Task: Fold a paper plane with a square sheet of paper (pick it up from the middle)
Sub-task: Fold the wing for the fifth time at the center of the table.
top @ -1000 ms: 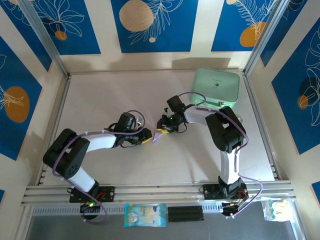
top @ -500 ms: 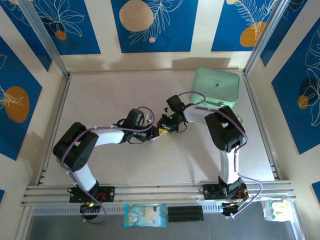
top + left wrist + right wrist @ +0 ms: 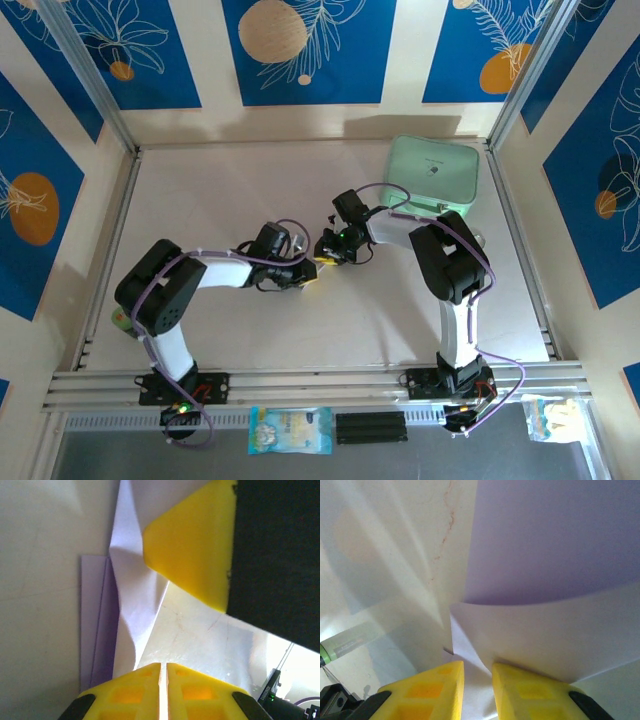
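The sheet of paper point(image 3: 131, 605) is a pale lilac, creased and partly folded shape lying mid-table between my two grippers. In the left wrist view my left gripper point(image 3: 163, 666) has its yellow fingertips all but touching, and the paper's lower edge runs in beside its left fingertip point(image 3: 135, 680). Whether that gripper pinches paper I cannot tell. A yellow finger point(image 3: 192, 545) of the right gripper presses on the paper's far end. My right gripper point(image 3: 477, 667) is partly open with a fold of the paper point(image 3: 555, 545) between its fingers, and a flap curls over its right fingertip point(image 3: 530, 685). From above, the left gripper point(image 3: 308, 270) and the right gripper point(image 3: 325, 250) nearly meet.
A mint-green rounded case point(image 3: 432, 175) lies at the back right, close to the right arm's cable. Metal frame posts point(image 3: 110, 125) stand at the back corners. A snack packet point(image 3: 290, 430) lies below the table's front rail. A small green object point(image 3: 120, 320) sits behind the left arm.
The left arm has reached right, bringing its gripper up to the paper beside the right gripper, and its jaws have closed. The right gripper has stayed put on the paper.
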